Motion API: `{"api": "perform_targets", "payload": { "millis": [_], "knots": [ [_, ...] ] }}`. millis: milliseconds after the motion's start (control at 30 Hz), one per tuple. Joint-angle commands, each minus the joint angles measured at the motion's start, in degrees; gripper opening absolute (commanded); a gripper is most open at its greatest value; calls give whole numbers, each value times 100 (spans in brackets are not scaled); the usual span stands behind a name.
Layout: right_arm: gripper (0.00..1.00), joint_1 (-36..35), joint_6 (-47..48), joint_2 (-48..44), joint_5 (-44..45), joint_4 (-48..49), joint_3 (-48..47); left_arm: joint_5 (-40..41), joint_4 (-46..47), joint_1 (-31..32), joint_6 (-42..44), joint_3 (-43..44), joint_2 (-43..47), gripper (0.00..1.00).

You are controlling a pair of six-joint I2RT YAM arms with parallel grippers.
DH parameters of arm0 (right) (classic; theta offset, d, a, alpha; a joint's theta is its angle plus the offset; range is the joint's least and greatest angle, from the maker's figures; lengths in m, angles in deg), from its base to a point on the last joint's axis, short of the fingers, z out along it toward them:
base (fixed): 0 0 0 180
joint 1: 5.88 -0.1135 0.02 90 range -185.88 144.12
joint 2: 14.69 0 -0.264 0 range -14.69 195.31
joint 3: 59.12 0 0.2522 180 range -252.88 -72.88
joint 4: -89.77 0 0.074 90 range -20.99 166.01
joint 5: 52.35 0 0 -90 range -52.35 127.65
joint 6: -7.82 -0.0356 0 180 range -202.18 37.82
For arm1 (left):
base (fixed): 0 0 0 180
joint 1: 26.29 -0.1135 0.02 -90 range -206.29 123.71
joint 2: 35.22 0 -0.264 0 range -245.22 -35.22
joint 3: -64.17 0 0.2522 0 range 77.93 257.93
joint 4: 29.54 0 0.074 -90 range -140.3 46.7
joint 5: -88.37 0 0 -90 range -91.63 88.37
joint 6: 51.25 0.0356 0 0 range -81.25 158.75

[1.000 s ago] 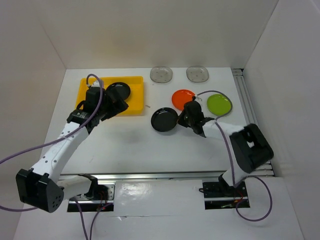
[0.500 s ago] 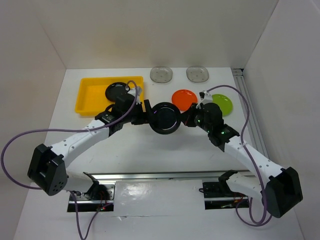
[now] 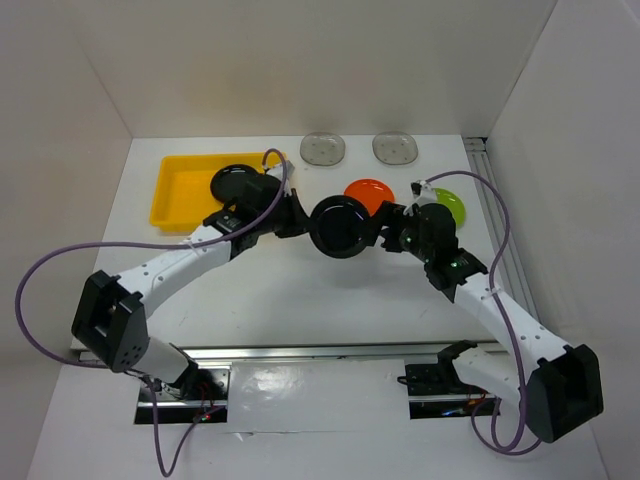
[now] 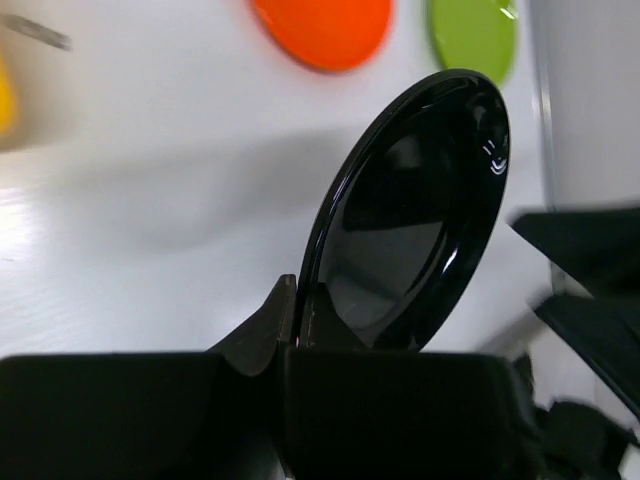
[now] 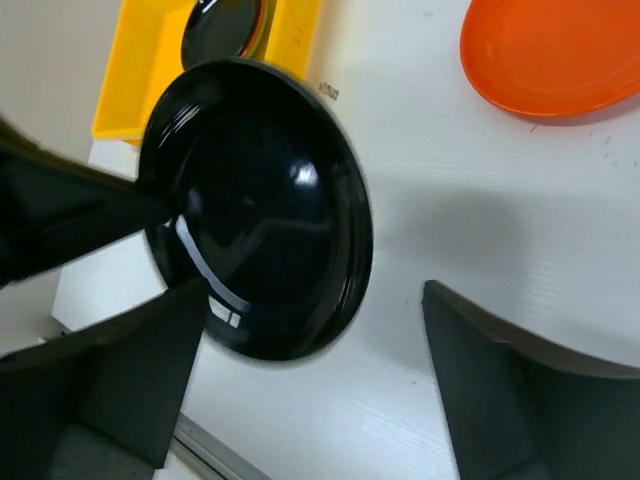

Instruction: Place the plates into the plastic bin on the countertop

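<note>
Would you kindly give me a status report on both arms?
Left gripper shut on black plate rim, plate aloft. Right gripper open, straddling it. Way to yellow bin looks clear.

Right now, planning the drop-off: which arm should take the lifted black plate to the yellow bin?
Left. The left gripper is shut on the rim of the black plate. The right gripper stands open, and the yellow bin lies on the left arm's side.

At the centre of your top view, a glossy black plate (image 3: 342,228) hangs tilted on edge above the white countertop (image 3: 300,290). A second black plate (image 3: 235,182) sits in the yellow bin (image 3: 175,200), upper left. An orange plate (image 3: 368,190), a lime plate (image 3: 445,205) and two grey plates (image 3: 323,148) lie flat, upper right.
</note>
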Motion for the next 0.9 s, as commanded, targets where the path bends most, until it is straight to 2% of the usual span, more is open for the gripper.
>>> {"api": "perform_targets", "payload": {
  "millis": [0, 133, 167, 333, 567, 667, 767, 867],
  "knots": [
    [100, 26, 41, -291, 139, -10, 80, 740, -258, -436, -124, 471, -306, 0],
    [100, 149, -12, -344, 274, -152, 475, 803, -277, -1552, -687, 587, -447, 0],
    [100, 149, -64, -283, 212, -47, 581, 750, -189, -2015, -862, 587, -517, 0],
    [100, 149, -118, -282, 10, 287, 1091, 128, 566, -3248, -1162, 876, -1140, 0],
    [100, 36, -13, -299, -43, 288, 1224, 108, 463, -3654, -364, 2422, -2748, 0],
    [100, 35, 49, -361, 71, 235, 1224, 108, 200, -3786, -363, 2941, -3285, 0],
    [100, 35, 49, -467, 229, 182, 1224, 108, 84, -3927, -476, 3004, -3427, 3],
    [100, 35, -12, -467, 344, 243, 1224, 170, 31, -4032, -530, 2767, -3427, 2]
  ]
}}
